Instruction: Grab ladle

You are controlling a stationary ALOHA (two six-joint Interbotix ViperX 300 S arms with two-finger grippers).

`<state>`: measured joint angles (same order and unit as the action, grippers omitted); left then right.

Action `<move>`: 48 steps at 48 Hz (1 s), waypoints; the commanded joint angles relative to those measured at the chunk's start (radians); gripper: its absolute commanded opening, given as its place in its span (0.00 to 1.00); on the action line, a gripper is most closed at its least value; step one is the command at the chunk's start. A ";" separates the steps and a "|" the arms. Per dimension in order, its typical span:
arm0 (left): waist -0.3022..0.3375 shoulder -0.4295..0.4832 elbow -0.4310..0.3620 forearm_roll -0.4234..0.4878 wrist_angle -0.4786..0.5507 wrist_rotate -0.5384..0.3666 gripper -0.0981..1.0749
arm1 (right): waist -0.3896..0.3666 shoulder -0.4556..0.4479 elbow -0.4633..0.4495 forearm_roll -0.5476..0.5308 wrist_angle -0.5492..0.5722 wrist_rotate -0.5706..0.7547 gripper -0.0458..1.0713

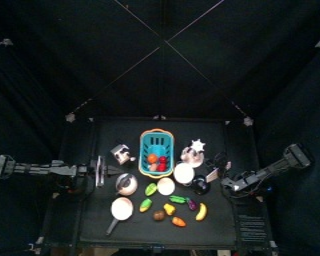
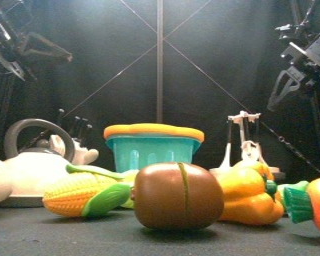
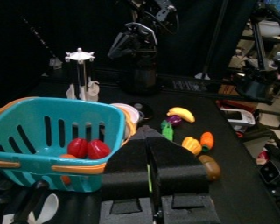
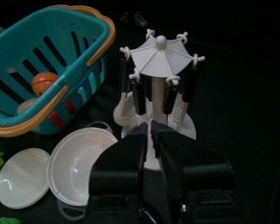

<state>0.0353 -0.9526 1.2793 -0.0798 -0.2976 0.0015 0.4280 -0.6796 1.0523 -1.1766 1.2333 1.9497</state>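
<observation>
Both arms [image 1: 263, 172] hang raised above the table [image 1: 250, 205].

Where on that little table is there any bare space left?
Bare strips lie behind the teal basket and along the table's front edge. The middle is crowded: basket, utensil rack, kettle, bowls, toy food.
</observation>
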 commanded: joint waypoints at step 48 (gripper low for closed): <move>0.017 0.006 0.006 -0.002 -0.009 -0.003 0.07 | -0.336 0.006 0.095 -0.104 -0.333 -0.247 0.77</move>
<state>0.0476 -0.9526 1.2962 -0.0798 -0.2976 0.0000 0.1350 -0.6780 1.1505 -1.2655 0.9357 1.7043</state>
